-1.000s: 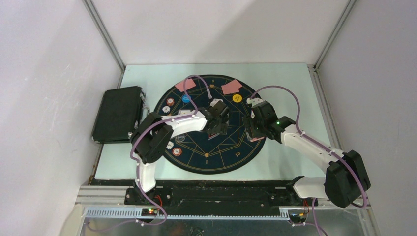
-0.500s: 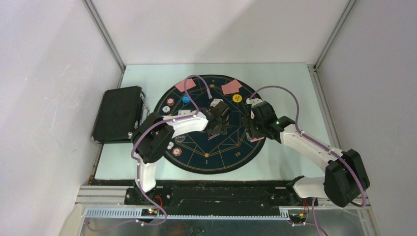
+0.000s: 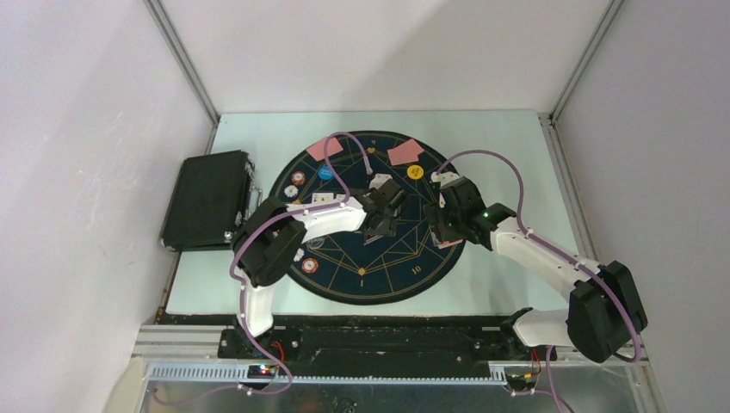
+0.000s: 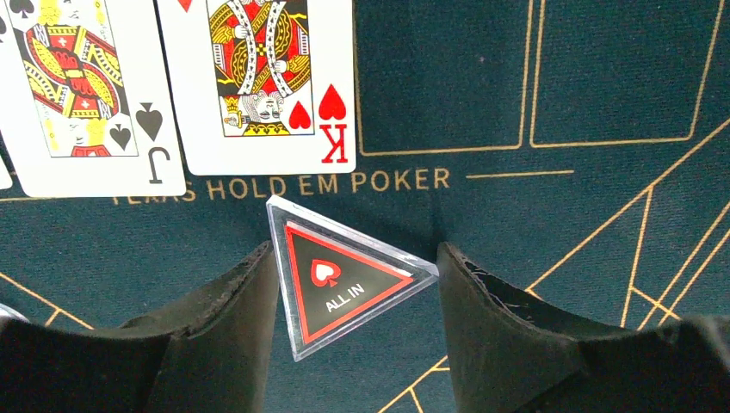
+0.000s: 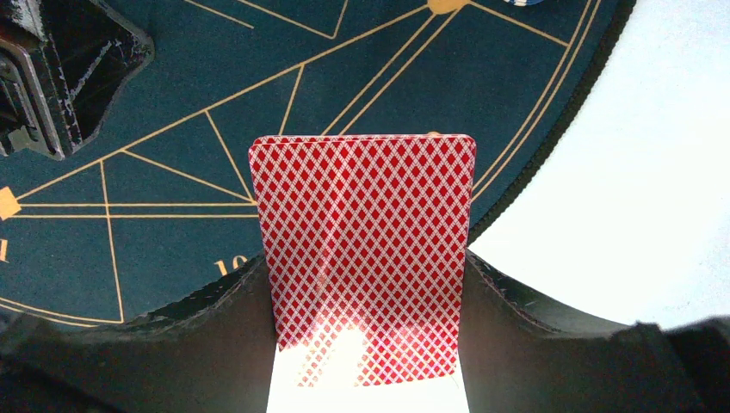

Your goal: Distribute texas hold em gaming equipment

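A clear triangular token [image 4: 340,288] with a red border and "ALL IN" lies on the dark mat, just below two face-up cards, a jack of spades [image 4: 90,95] and a king of hearts [image 4: 267,82]. My left gripper [image 4: 357,297] [image 3: 380,225] straddles the token. Its left finger lies along the token's left edge and its right finger meets the right corner. Over the mat's right side, my right gripper [image 5: 370,310] [image 3: 443,232] is shut on red-backed playing cards [image 5: 366,249]. Two pairs of pink-backed cards [image 3: 324,148] [image 3: 405,152], a blue chip [image 3: 324,172] and a yellow chip [image 3: 414,171] lie at the mat's far side.
The round dark mat [image 3: 405,262] with gold lines covers the middle of the pale table. A black rectangular case [image 3: 205,198] lies at the left. Red-white chips [image 3: 298,179] [image 3: 308,262] sit along the mat's left edge. My left arm's fingers [image 5: 64,73] show in the right wrist view.
My left gripper's jaws have narrowed onto the triangular token, and its wrist has shifted slightly. The right arm and its cards have stayed where they were.
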Motion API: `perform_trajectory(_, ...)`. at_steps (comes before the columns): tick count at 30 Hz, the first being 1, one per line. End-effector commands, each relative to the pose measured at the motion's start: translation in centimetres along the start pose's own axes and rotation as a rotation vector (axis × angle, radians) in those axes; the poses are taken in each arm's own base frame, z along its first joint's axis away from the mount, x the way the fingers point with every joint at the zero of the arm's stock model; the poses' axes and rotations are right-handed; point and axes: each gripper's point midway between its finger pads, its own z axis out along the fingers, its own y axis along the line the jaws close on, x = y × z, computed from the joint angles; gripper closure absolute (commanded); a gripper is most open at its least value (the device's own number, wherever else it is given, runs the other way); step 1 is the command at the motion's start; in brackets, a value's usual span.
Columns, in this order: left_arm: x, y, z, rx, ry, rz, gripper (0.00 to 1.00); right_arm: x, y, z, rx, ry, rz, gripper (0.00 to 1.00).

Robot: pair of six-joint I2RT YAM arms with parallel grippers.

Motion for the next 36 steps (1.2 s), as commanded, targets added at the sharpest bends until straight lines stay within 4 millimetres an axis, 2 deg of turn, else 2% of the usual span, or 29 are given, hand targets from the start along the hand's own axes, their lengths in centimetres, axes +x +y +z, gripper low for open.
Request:
perform_trajectory(1, 2.0, 0.5, -0.3, -0.036, 0.060, 0.016, 0.60, -1.0, 0.0, -0.1, 0.003, -0.039, -0.002, 1.00)
perform_trajectory(5, 0.2, 1.2, -2.4, -0.033, -0.011, 0.006, 0.63, -1.1, 0.0, -0.2, 0.001, -0.047, -0.002, 1.00)
perform_trajectory(10, -3.5, 2.2, -5.8, 0.007, -0.122, -0.038, 0.65, -1.2, 0.0, -0.4, 0.000, -0.052, 0.001, 1.00)
perform_trajectory(13, -5.1, 3.8, -6.3, 0.002, -0.158, -0.073, 0.67, -1.2, 0.0, -0.5, 0.000, -0.056, 0.002, 1.00)
perform_trajectory(16, -7.7, 6.2, -6.3, -0.009, -0.191, -0.127, 0.68, -1.3, 0.0, -0.7, 0.001, -0.062, 0.004, 1.00)
perform_trajectory(17, -9.0, 6.3, -6.4, 0.002, -0.221, -0.136, 0.68, -1.3, 0.0, -0.7, 0.000, -0.062, 0.003, 1.00)
perform_trajectory(18, -10.0, 7.6, -5.8, -0.019, -0.229, -0.160, 0.68, -1.3, 0.0, -0.6, 0.000, -0.062, 0.004, 1.00)
perform_trajectory(20, -12.7, 8.7, -4.8, -0.036, -0.277, -0.192, 0.68, -1.3, 0.0, -0.6, -0.001, -0.061, 0.003, 1.00)
perform_trajectory(21, -13.8, 8.6, -4.0, -0.024, -0.276, -0.192, 0.68, -1.3, -0.1, -0.5, 0.002, -0.060, 0.004, 1.00)
perform_trajectory(22, -15.0, 9.4, -3.6, -0.024, -0.283, -0.211, 0.68, -1.3, -0.1, -0.5, 0.002, -0.060, 0.003, 1.00)
perform_trajectory(24, -17.8, 9.8, -2.5, -0.001, -0.317, -0.210, 0.66, -1.3, 0.0, -0.5, -0.001, -0.061, 0.004, 1.00)
perform_trajectory(25, -19.9, 10.1, -1.9, -0.003, -0.358, -0.193, 0.65, -1.3, 0.0, -0.5, -0.002, -0.059, 0.004, 1.00)
perform_trajectory(26, -20.6, 10.5, -1.5, -0.021, -0.363, -0.173, 0.63, -1.3, 0.2, -0.4, -0.012, -0.061, 0.004, 1.00)
perform_trajectory(27, -22.5, 10.5, -0.8, -0.023, -0.377, -0.167, 0.63, -1.3, 0.3, -0.4, -0.018, -0.058, 0.005, 1.00)
perform_trajectory(28, -24.7, 10.2, -1.5, -0.010, -0.410, -0.137, 0.63, -1.3, 0.5, -0.4, -0.027, -0.057, 0.003, 1.00)
perform_trajectory(29, -24.6, 10.3, 0.4, -0.022, -0.387, -0.119, 0.63, -1.3, 0.5, -0.4, -0.026, -0.057, 0.003, 1.00)
perform_trajectory(30, -26.7, 10.1, -0.3, -0.020, -0.423, -0.095, 0.63, -1.3, 0.3, -0.4, -0.016, -0.057, 0.004, 1.00)
perform_trajectory(31, -26.4, 10.4, 2.0, -0.042, -0.390, -0.080, 0.63, -1.3, 0.1, -0.5, -0.010, -0.059, 0.003, 1.00)
perform_trajectory(32, -28.3, 10.2, 1.2, -0.033, -0.411, -0.063, 0.63, -1.3, 0.0, -0.6, -0.003, -0.060, 0.003, 1.00)
perform_trajectory(33, -27.4, 10.5, 3.9, -0.048, -0.357, -0.050, 0.64, -1.3, -0.1, -0.7, -0.002, -0.062, 0.003, 1.00)
perform_trajectory(36, -28.5, 10.3, 5.3, -0.045, -0.325, -0.037, 0.65, -1.3, -0.2, -0.7, 0.002, -0.066, 0.003, 1.00)
